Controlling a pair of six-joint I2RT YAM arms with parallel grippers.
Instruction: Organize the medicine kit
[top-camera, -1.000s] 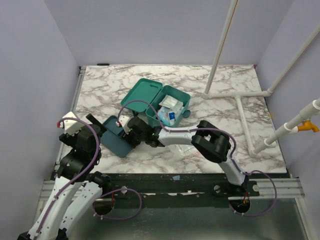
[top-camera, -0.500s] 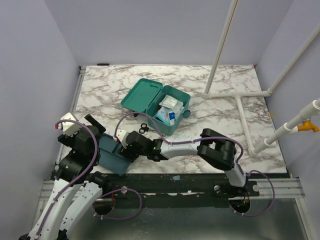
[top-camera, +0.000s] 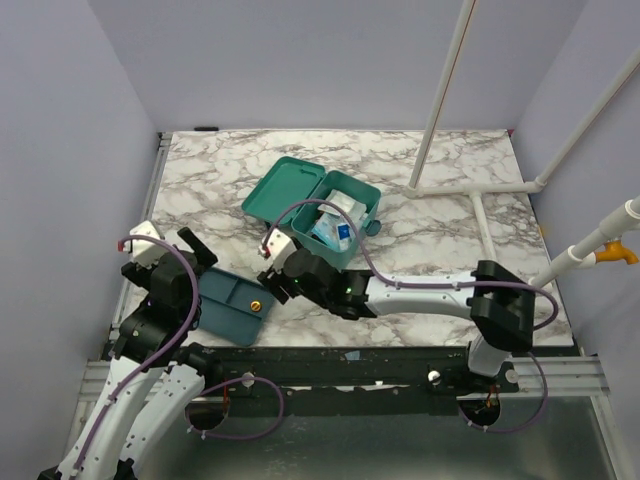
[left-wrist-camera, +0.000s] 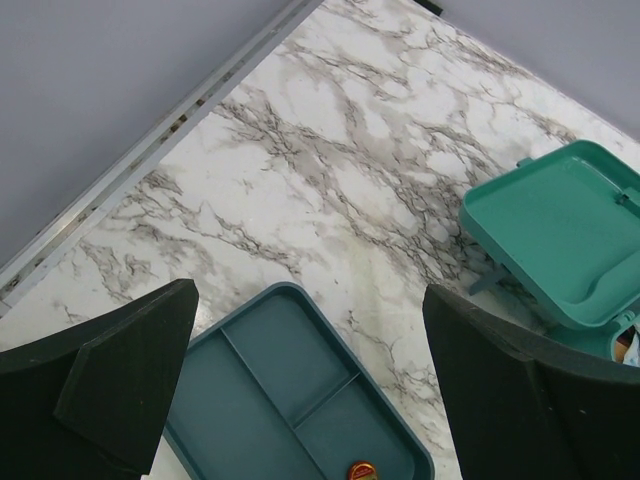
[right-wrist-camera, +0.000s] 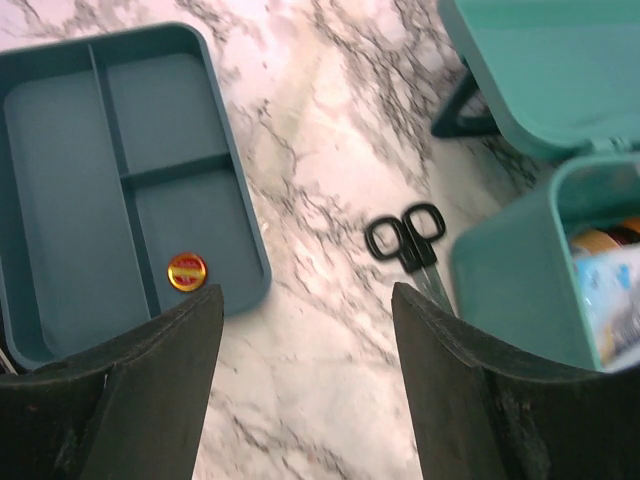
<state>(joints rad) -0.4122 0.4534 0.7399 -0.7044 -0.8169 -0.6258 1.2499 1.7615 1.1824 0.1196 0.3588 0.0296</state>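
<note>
Medicine kit (top-camera: 288, 188) shown open near middle of bench (top-camera: 440, 250), packets (top-camera: 335, 225) inside. Right gripper (right-wrist-camera: 305, 288) held well apart, empty; left gripper (left-wrist-camera: 310, 290) spread fully, empty. Scissors (right-wrist-camera: 415, 255) seen just ahead of right gripper, between tray (right-wrist-camera: 60, 200) and kit, blades directed toward kit wall; right arm judged nearer. Tin (right-wrist-camera: 187, 271) label red-yellow, writing unreadable.

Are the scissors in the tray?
No, the scissors lie on the marble table between the tray and the open box.

1 medicine kit (top-camera: 288, 192), 1 tray (top-camera: 225, 305), 1 pair of scissors (right-wrist-camera: 420, 262), 1 red-gold disc (right-wrist-camera: 187, 271).
</note>
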